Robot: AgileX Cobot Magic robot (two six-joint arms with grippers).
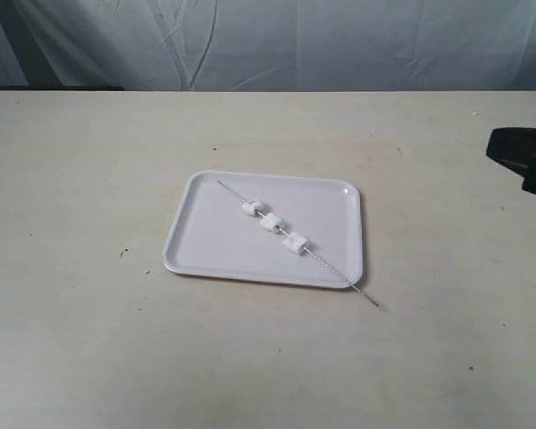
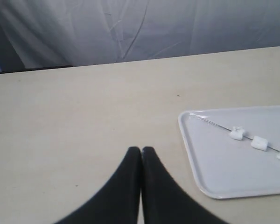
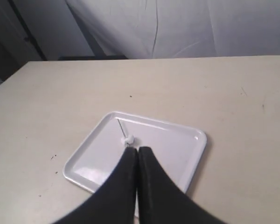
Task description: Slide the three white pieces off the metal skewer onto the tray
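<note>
A white tray (image 1: 205,241) lies mid-table. The thin metal skewer (image 1: 335,272) rests diagonally across it, its near end poking past the tray's front right corner. Three white pieces (image 1: 272,225) are threaded along its middle. In the left wrist view the tray (image 2: 210,168), skewer (image 2: 214,123) and pieces (image 2: 258,143) lie off to one side of my left gripper (image 2: 141,150), which is shut and empty over bare table. My right gripper (image 3: 138,150) is shut and empty high up and well to the right of the tray (image 3: 177,144); its fingers hide most of the skewer (image 3: 121,127), with one white piece (image 3: 128,139) showing at the tips.
The beige table (image 1: 89,179) surrounds the tray. A grey cloth backdrop (image 1: 295,45) hangs behind the far edge. A black part of the right arm (image 1: 525,159) shows at the right edge of the exterior view.
</note>
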